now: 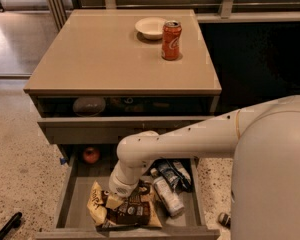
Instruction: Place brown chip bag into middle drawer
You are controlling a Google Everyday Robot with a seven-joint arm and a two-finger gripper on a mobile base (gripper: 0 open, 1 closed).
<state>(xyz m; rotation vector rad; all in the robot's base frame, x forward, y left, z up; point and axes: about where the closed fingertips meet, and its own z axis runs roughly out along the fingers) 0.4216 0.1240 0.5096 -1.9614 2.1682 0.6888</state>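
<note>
Only one view is showing the scene. The camera is looking from high up on the robot's side, and it is facing forward and down on the cabinet. The white arm (200,139) is filling the near right corner, so the camera is sitting close behind it. The tan surface (105,54) is lying in the far half. The open middle drawer (81,193) is showing at the near edge, and the pincer (114,201) is hanging inside it, left of centre, at the brown chip bag (135,211).
</note>
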